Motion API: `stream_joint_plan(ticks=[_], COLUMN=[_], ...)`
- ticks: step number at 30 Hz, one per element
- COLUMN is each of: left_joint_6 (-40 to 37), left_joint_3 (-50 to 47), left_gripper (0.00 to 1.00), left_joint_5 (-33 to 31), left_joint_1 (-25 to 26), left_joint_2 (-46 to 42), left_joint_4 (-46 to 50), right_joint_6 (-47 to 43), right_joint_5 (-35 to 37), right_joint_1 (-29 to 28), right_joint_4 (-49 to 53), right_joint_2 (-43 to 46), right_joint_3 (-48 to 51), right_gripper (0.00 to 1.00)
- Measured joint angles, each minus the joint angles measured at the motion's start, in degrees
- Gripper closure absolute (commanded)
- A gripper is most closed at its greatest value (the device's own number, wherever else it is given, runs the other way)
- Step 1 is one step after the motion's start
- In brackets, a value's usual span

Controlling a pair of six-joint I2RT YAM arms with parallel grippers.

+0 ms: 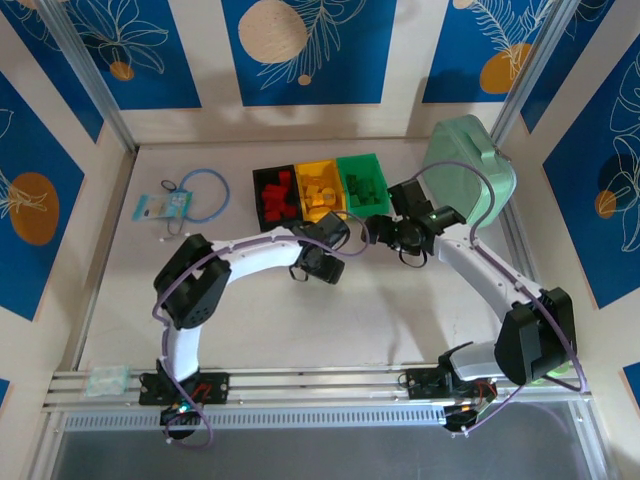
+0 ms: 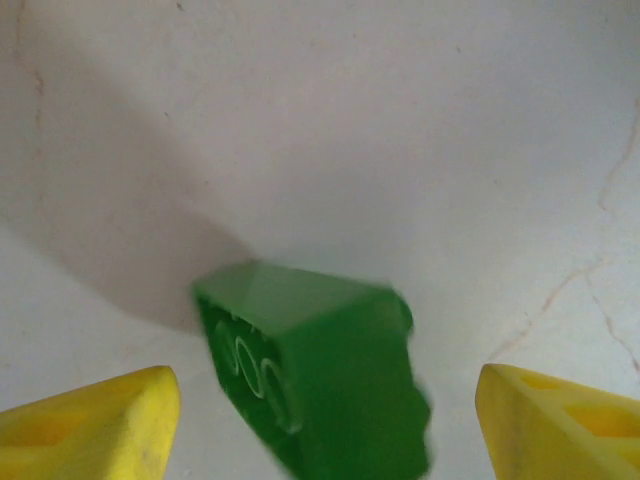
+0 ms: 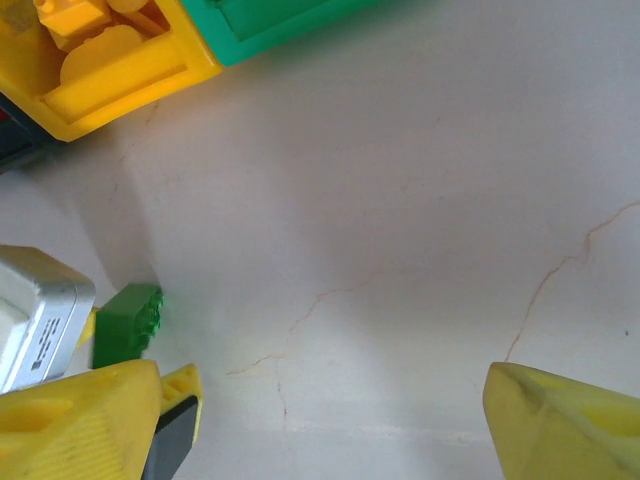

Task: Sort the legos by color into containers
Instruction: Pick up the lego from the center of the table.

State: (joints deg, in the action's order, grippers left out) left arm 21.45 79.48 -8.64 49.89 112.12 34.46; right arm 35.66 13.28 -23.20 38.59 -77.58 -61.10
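Sorting close to completion, judging by the bins. Black bin point(image 1: 256, 195) holds red bricks point(image 1: 278, 197); yellow bin point(image 1: 318, 166) holds yellow bricks point(image 1: 322, 192); green bin point(image 1: 357, 158) holds green bricks point(image 1: 364, 186); the three stand joined in a row toward the far side of the table point(image 1: 330, 320). One loose green brick point(image 2: 320, 380) lies on the table near the bins, between the spread fingers of the left gripper point(image 2: 325, 430); its outline is blurred, but it appears to touch neither finger, so nothing is pinched. Right gripper point(image 3: 330, 425) hangs close by over bare table, jaws likewise spread and empty. No other stray brick is apparent; probable remainder: close on this brick and carry it to the green bin.
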Motion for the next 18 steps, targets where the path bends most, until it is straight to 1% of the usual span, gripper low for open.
stream_joint_plan(ticks=[7, 14, 18], left_joint_6=[-2.78, -4.5, -5.53], left_joint_3=[3.65, 6.49, 8.7], left_gripper=[0.24, 0.27, 0.33], left_joint_5=[-2.43, -3.43, -3.43], left_joint_1=[-0.15, -0.37, -0.61], left_joint_2=[4.26, 5.88, 6.91], left_joint_4=[3.56, 4.22, 4.68], right_joint_6=[0.44, 0.61, 0.63], right_joint_5=[-1.03, -1.33, -1.29], right_joint_1=[1.33, 1.7, 1.9], right_joint_4=[-0.76, -0.87, -0.87], right_joint_2=[2.27, 2.67, 3.19], right_joint_3=[2.89, 3.13, 3.13], right_gripper=[0.16, 0.16, 0.16])
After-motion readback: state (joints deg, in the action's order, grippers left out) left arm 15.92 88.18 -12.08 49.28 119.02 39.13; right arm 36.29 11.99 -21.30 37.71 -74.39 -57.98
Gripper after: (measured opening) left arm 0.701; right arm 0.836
